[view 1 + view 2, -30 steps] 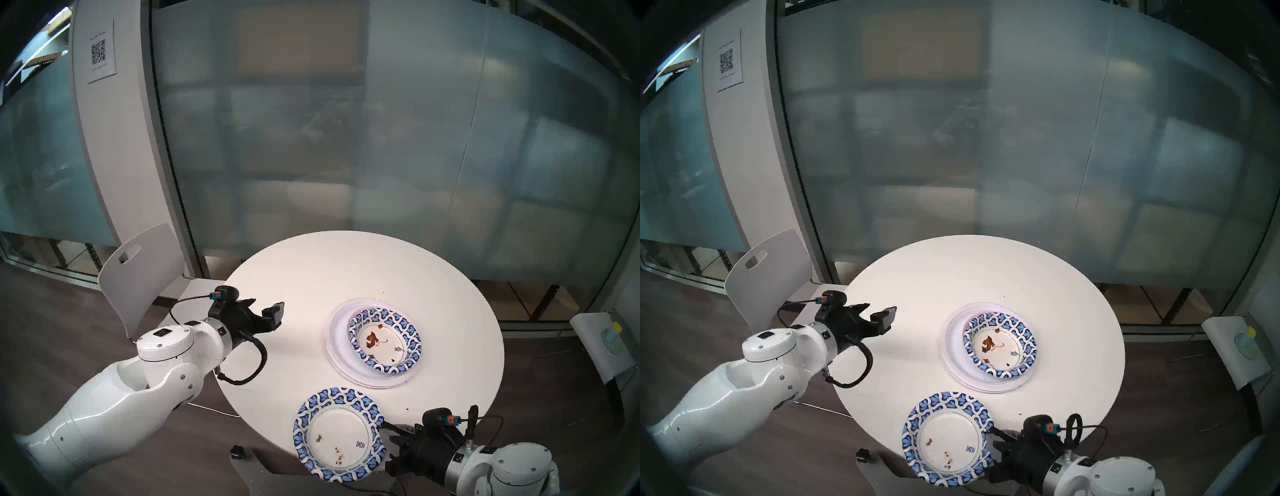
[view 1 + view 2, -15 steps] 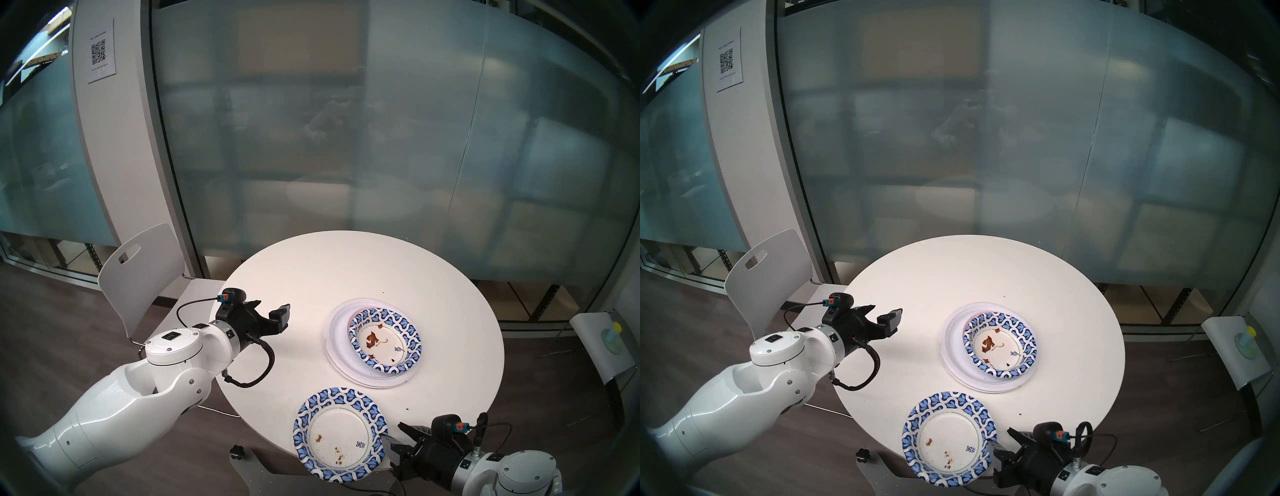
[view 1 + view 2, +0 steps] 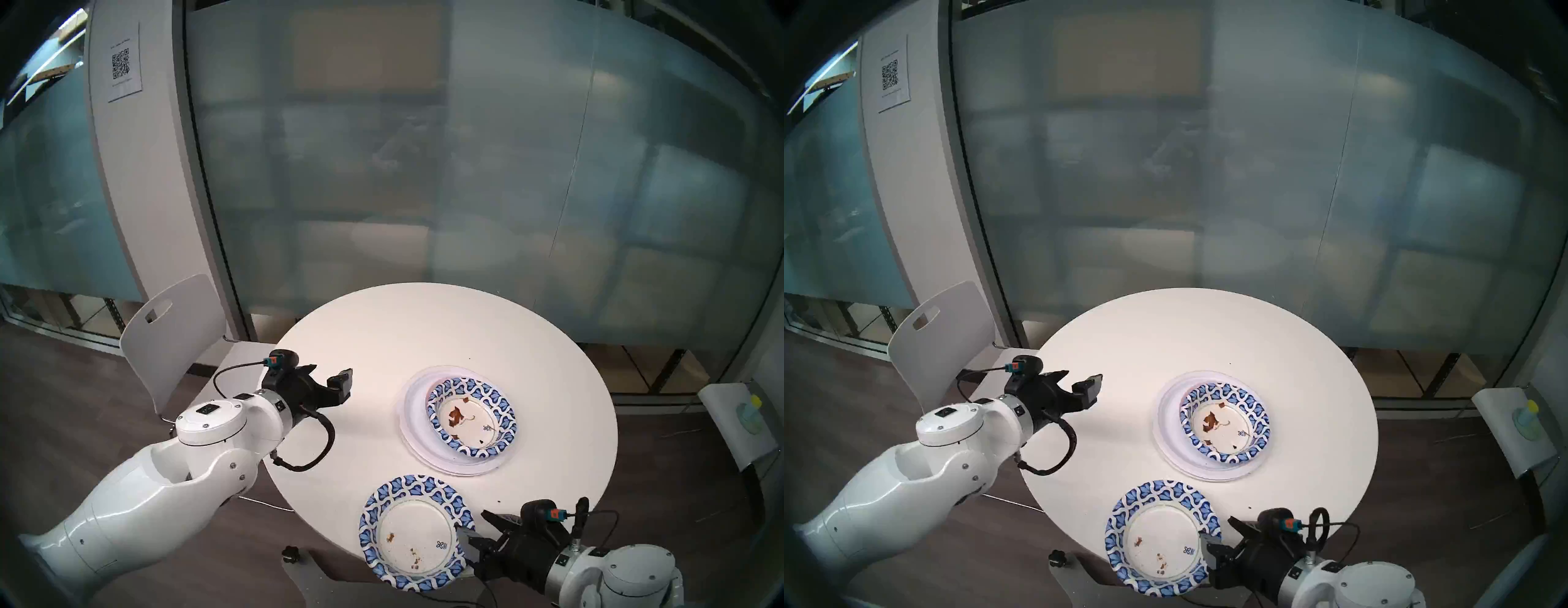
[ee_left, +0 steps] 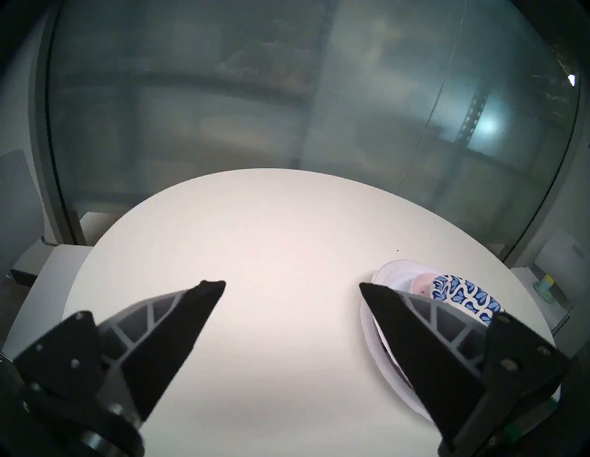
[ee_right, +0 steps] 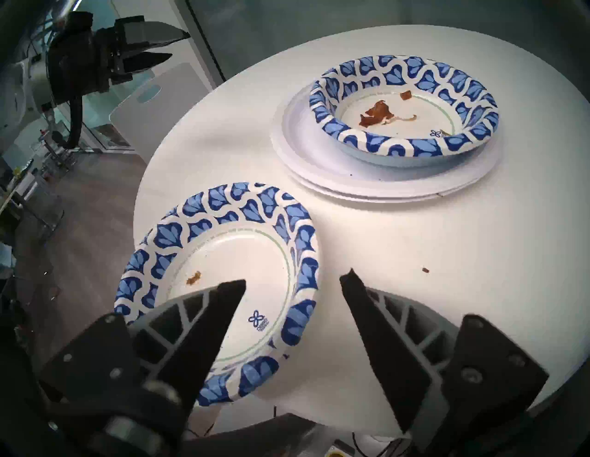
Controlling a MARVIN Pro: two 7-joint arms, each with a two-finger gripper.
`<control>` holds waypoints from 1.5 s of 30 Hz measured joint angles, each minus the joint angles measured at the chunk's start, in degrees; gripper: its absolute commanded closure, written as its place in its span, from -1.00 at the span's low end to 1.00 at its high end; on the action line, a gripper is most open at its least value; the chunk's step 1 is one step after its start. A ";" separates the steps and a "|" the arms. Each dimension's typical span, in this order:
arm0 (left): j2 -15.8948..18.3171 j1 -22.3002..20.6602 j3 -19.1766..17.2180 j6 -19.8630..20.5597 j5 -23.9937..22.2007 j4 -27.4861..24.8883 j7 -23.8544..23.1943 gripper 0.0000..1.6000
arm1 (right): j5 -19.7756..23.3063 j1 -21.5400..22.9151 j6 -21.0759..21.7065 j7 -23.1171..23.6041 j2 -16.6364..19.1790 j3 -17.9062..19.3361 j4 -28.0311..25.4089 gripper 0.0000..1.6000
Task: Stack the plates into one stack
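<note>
1. Black, and spread apart, the fingers of the right pincer (image 5: 292, 280) stand either side of the right rim of the loose patterned plate (image 5: 223, 287); one finger is over the plate's inside, the other over bare table, and nothing is gripped.
2. That blue-and-white paper plate (image 3: 415, 533) sits at the table's near edge, its near rim hanging past the edge, crumbs in its well. It is the one dish not yet on the pile.
3. The stack (image 3: 456, 420) stands near the middle of the table (image 3: 424, 331): wide white plates below, a patterned bowl-like dish (image 5: 405, 105) on top with brown scraps in it. From the left wrist a pink rim shows just under that dish; other layers cannot be told apart.
4. The left pincer (image 4: 292, 284) is wide and empty over the table's left edge, well apart from both.
5. By my reading most is done; lifting the loose plate onto the stack remains.
</note>
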 measured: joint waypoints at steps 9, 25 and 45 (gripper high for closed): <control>1.16 0.96 -1.12 -0.22 -1.42 -0.19 -0.60 -1.00 | -1.88 2.86 1.74 -0.35 0.76 -0.13 2.84 -0.45; 2.35 2.06 -1.84 -0.73 -1.85 -0.50 -1.12 -1.00 | -2.08 6.01 2.42 -0.38 0.98 -1.00 5.52 -0.25; 3.39 2.98 -3.30 -1.45 -2.48 -0.77 -1.25 -1.00 | -3.06 9.67 3.96 -0.19 2.22 -1.53 7.83 1.00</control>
